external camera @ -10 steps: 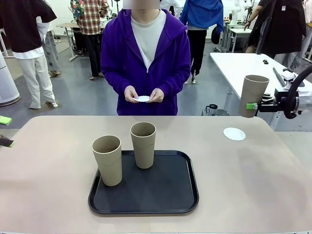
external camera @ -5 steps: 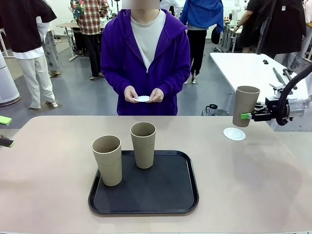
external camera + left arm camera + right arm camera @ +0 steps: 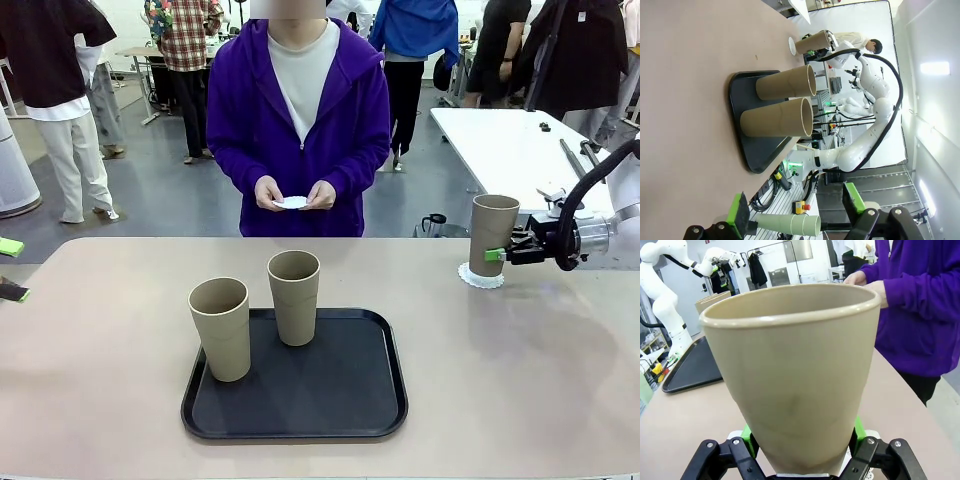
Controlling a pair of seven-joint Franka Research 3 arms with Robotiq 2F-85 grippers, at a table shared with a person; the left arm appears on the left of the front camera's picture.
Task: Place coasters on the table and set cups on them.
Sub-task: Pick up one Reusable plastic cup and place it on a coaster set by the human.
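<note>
Cup (image 3: 494, 225) upright, clamped low in right end effector (image 3: 495, 255). Base sits over coaster (image 3: 490, 283) just beneath on bench (image 3: 500, 380); contact unclear. Side grip keeps cup level for setdown. Spare cups (image 3: 220, 328) on tray (image 3: 350, 400), close together. Left end effector (image 3: 795, 207) fingers apart, empty.

The right claw (image 3: 801, 440) clamps a tan cup (image 3: 795, 365) low on its wall, a green pad (image 3: 746, 432) on each side, rim up. Behind on the left, a black tray (image 3: 692, 367) lies on the beige counter (image 3: 685, 420); a person (image 3: 925, 305) in purple stands at right.
</note>
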